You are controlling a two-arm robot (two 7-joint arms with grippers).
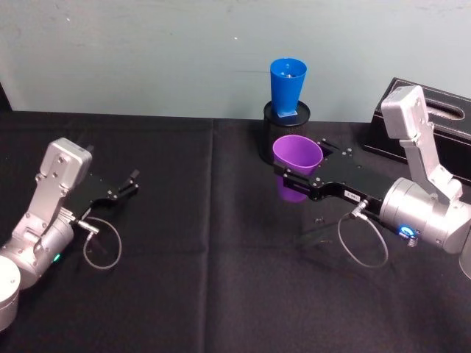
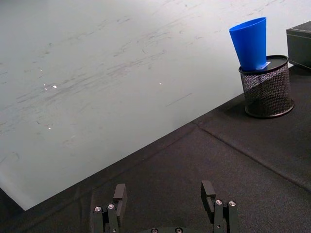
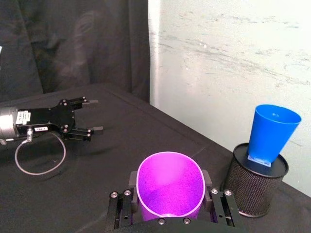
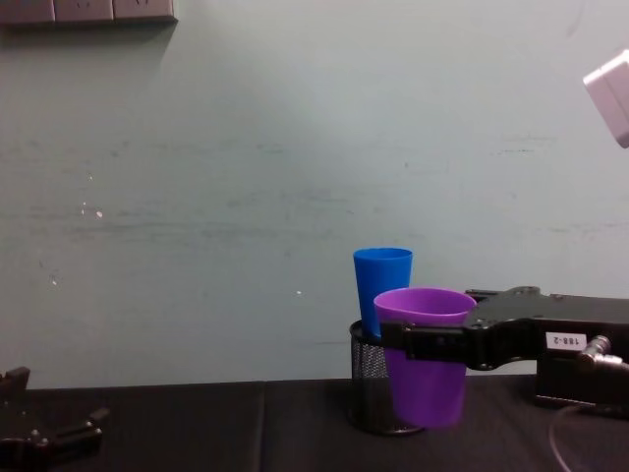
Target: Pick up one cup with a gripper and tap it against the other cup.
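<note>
Purple cup (image 1: 296,154) is held clamped in the right hand (image 1: 302,168), taken on opposite sides of its wall just below the rim. It is upright and apparently clear of the bench (image 1: 206,243). It is placed just in front of the mesh holder (image 1: 268,136), on which the blue cup (image 1: 288,87) stands, higher and upright. The left hand (image 1: 135,182) is parked low and well apart, fingers spread and empty. The cup is judged light, thin-walled and smooth, liable to flex if squeezed. The hold beneath the rim suits it, since the taper resists slipping down. A gentle tap is called for, as the blue cup seems only loosely seated.
</note>
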